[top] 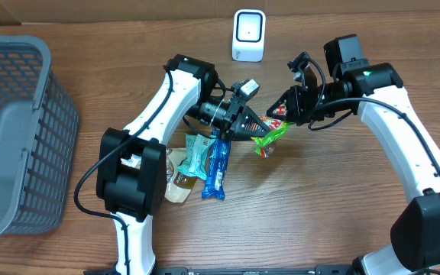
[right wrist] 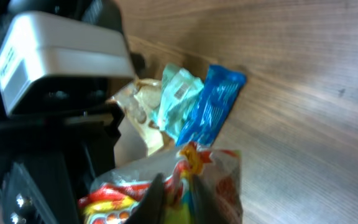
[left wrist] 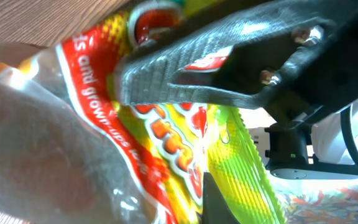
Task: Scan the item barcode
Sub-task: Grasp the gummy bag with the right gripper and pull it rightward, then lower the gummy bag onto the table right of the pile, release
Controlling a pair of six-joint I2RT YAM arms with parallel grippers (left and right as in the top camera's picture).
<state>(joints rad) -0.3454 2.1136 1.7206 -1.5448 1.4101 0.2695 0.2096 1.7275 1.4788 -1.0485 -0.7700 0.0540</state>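
While pinched from both sides, the snack packet (top: 269, 131) is held over the table (top: 342, 229) mid-scene, with red, yellow and green print visible. The left gripper (top: 244, 122) is clamped on its left end and the right gripper (top: 283, 113) on its right. A blue packet (top: 215, 169), teal packet (top: 198, 153) and beige packet (top: 176, 177) are laid beneath the left gripper. A white scanner (top: 248, 35) is stood at the far edge, apart from the snack packet. A grey basket (top: 21, 130) is placed far left.

Mock shop checkout: tabletop scanner (top: 248, 34), grey basket (top: 52, 145), snack packets (top: 215, 166).
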